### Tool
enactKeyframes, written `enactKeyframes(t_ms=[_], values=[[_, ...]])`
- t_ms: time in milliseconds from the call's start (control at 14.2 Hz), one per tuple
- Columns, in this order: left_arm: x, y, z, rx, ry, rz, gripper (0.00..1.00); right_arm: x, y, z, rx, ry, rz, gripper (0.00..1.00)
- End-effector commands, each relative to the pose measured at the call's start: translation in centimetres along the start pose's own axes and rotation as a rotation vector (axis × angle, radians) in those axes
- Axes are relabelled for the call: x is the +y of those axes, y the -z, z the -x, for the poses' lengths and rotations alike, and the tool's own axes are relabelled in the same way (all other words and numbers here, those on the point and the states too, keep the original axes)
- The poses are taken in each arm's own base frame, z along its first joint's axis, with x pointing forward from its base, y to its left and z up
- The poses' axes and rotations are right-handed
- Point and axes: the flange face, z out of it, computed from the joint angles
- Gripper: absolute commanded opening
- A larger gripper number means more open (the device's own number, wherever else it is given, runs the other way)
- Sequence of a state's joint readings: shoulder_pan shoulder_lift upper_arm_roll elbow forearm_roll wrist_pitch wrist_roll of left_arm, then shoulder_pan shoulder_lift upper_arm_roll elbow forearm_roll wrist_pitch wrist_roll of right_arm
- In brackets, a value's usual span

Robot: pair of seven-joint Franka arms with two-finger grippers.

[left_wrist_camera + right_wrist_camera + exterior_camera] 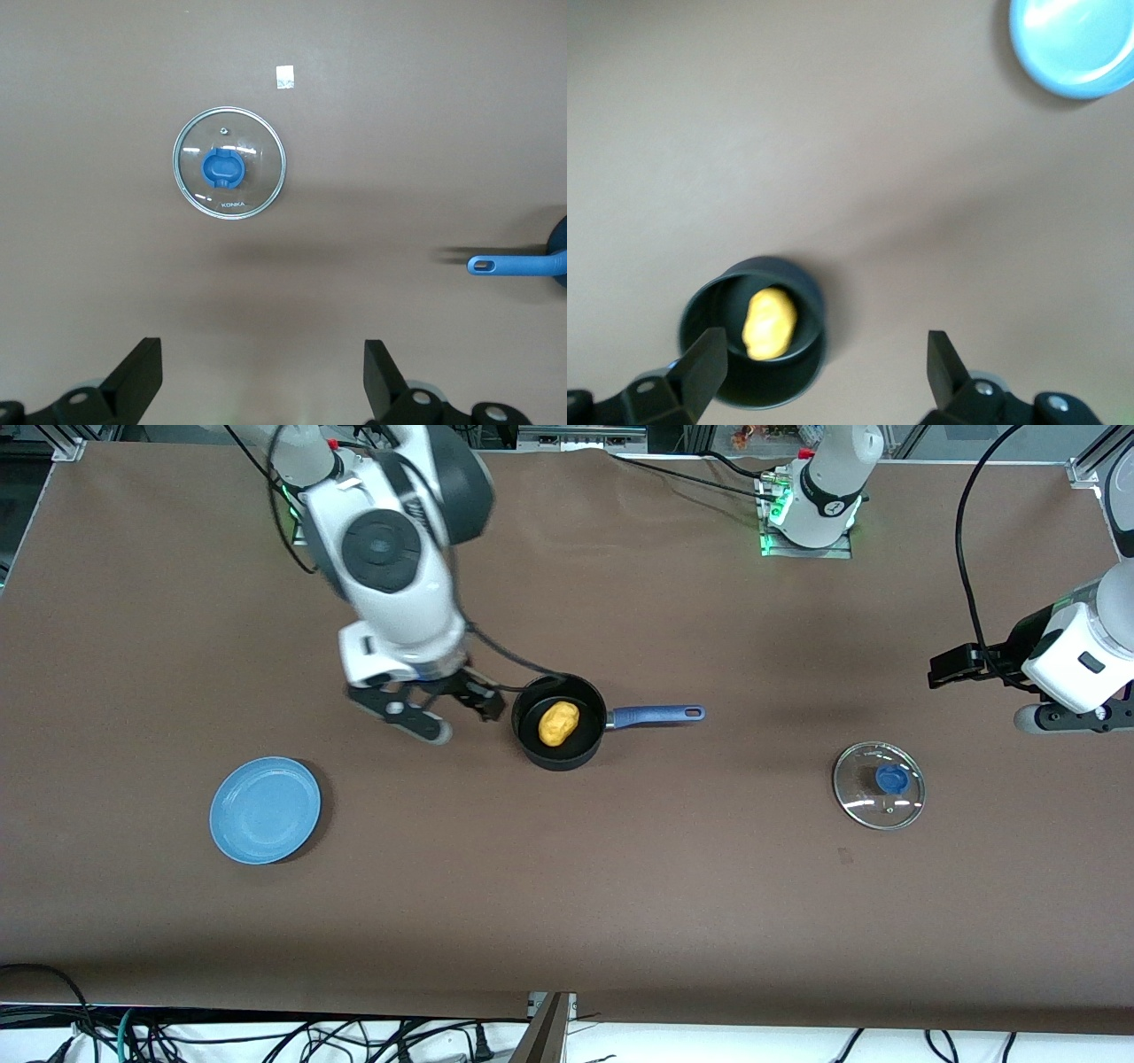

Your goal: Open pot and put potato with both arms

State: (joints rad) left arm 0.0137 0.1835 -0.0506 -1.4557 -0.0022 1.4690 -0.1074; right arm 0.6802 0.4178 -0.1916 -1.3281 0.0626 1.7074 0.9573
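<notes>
Potato (pixel 558 724): contained in the pot (pixel 560 757).
Lid (pixel 878 785): laid on the table (pixel 620 886).
Right hand (pixel 447 713): spread wide, empty, beside the pot.
Left hand (pixel 261 376): spread wide, empty.

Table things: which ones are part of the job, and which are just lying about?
Job: pot with the potato inside; glass lid lying off, toward the left arm's end; right gripper beside the pot, fingers open; left gripper over bare table, open.

Lying about: blue plate.
</notes>
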Motion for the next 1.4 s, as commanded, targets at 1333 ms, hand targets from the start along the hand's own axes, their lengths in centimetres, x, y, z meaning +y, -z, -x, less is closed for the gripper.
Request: enactKeyframes(t_ms=[1333], values=[[-0.1,0.5,-0.2,-0.005,0.004,-0.008,1.0,32.8,7.5,-12.7,-0.083,0.414,0.019,1.0]])
